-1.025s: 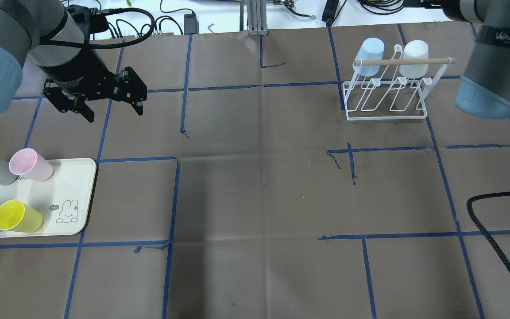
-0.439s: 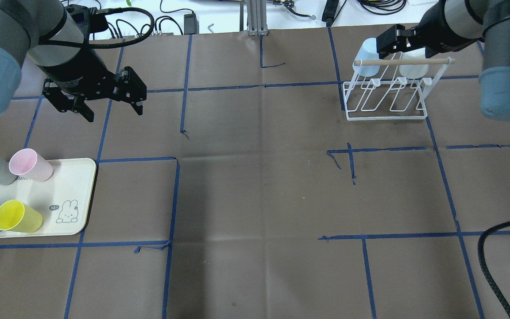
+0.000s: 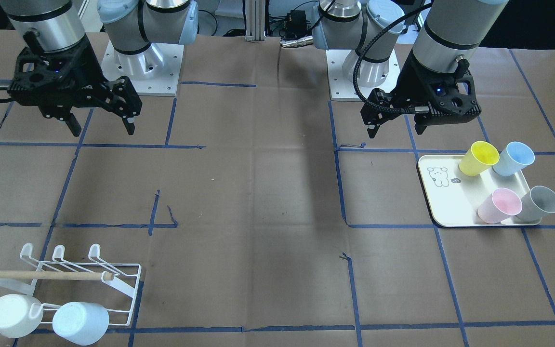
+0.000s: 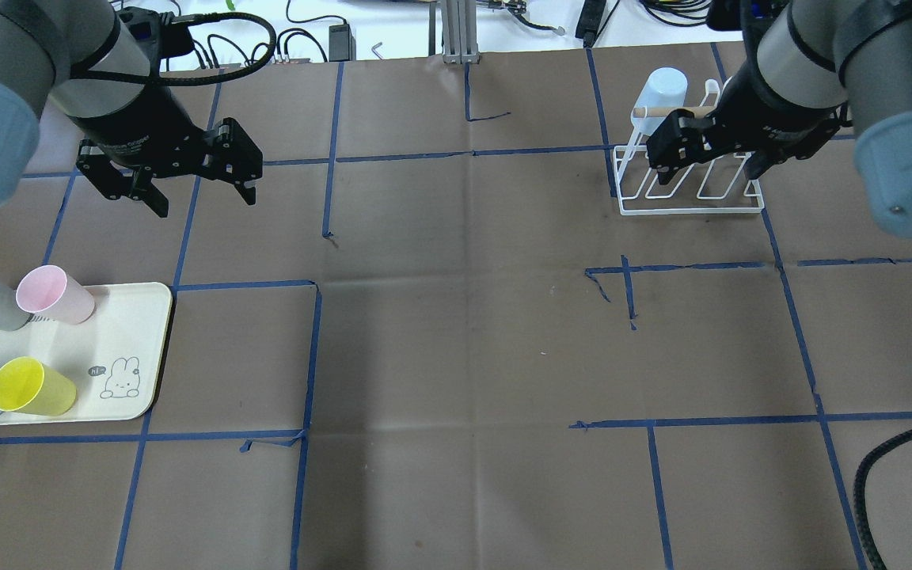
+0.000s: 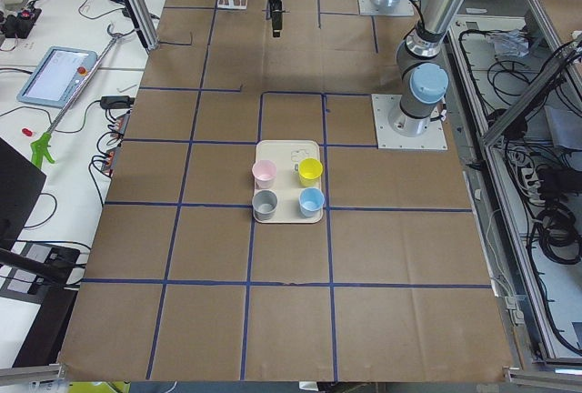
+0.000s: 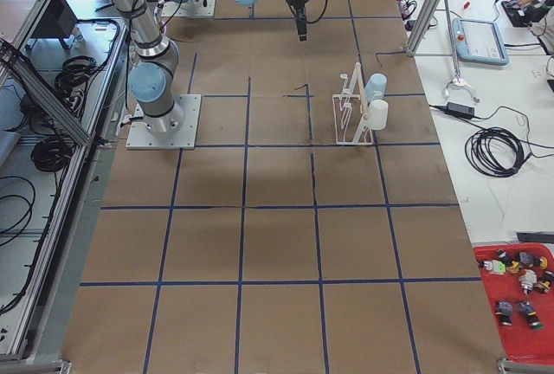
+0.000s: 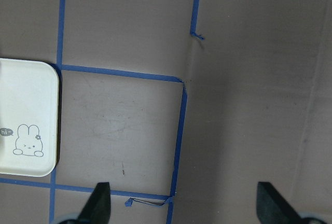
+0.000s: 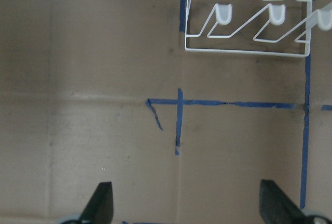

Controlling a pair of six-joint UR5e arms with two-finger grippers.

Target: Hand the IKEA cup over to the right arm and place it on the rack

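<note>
The left claw point(image 4: 204, 202) is held spread above the table point(image 4: 464, 317) near the tray point(image 4: 131, 332); the right claw point(image 4: 707, 166) is held spread near the rack point(image 4: 689, 210).

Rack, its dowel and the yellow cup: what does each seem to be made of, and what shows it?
Rack: thin white-coated wire, probably metal. Dowel: pale, matt, bare wood by its colour. Yellow cup: smooth, evenly coloured, likely plastic.

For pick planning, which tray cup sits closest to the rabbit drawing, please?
The yellow cup; the pink cup, grey cup and blue cup sit farther away.
</note>
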